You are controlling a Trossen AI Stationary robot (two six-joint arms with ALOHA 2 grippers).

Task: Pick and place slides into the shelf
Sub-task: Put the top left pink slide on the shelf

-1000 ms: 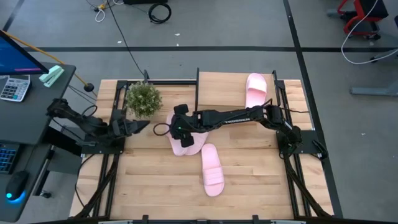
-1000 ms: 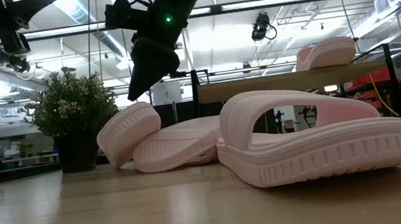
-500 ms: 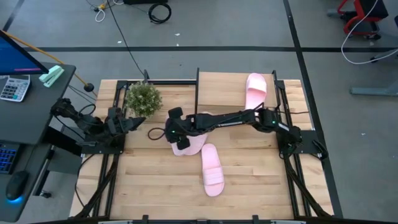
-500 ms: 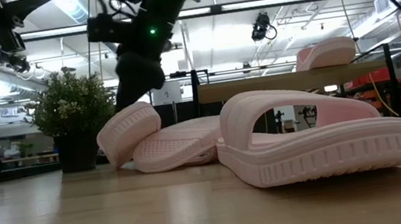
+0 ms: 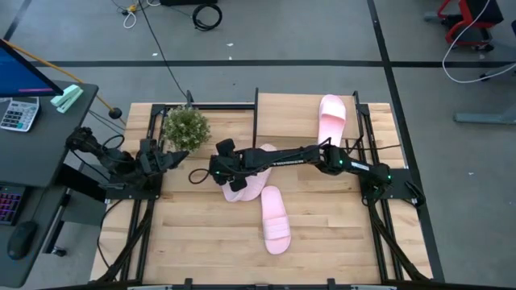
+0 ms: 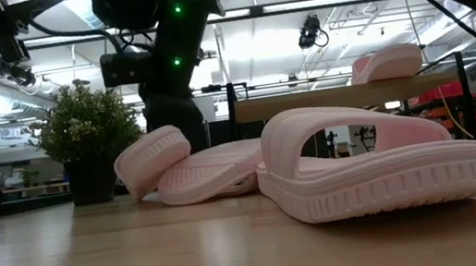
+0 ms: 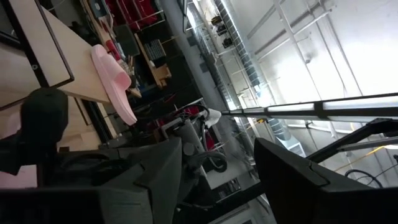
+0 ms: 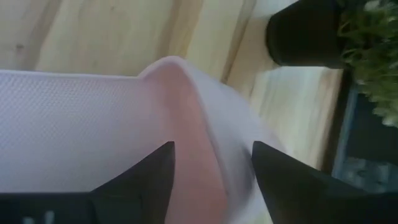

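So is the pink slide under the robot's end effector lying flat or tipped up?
Tipped up. The slide leans on another slide, one end raised off the table.

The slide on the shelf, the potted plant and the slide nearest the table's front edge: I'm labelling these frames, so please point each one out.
slide on the shelf (image 5: pixel 331 115): high view, on its strap.
potted plant (image 5: pixel 185 127): high view, middle of the foliage.
slide nearest the front edge (image 5: pixel 276 217): high view, on its strap.

The right gripper (image 5: pixel 223 171) covers part of the slides (image 5: pixel 244 184) beneath it; whether its fingers touch them is unclear.
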